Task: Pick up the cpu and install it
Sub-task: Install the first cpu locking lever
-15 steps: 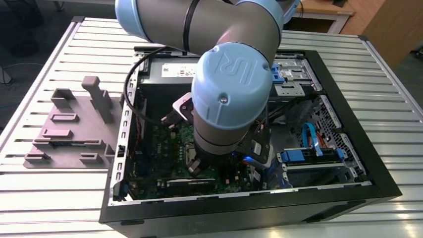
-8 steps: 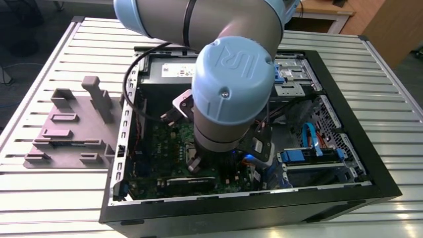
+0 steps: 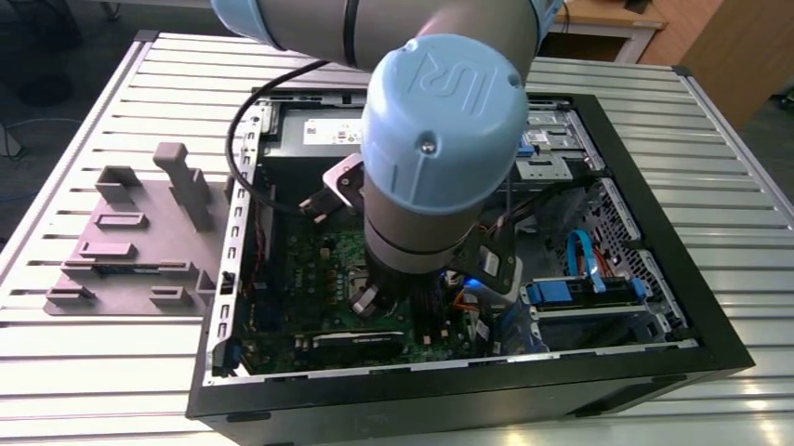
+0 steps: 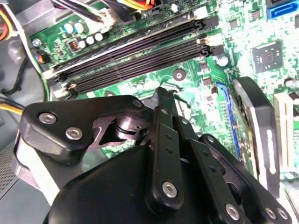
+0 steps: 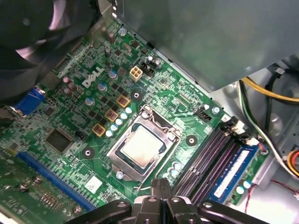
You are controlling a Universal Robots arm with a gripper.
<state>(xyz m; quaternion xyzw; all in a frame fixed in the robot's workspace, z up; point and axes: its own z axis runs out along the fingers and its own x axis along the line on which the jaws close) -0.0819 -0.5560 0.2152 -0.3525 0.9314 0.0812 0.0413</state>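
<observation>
Silver cpu (image 5: pixel 141 145) sits flat in its metal socket frame (image 5: pixel 145 147) on the green board (image 5: pixel 70 158). Claw (image 5: pixel 161 186) hangs just beside it, fingers pressed together, holding nothing.

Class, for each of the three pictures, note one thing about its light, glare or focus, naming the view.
Exterior view: even room light on the slatted table, and the arm's blue cap looms large and soft. First wrist view: the cpu in its socket shines pale with glare; a fan is blurred. Second wrist view: the gripper is dark and close, the motherboard bright.
</observation>
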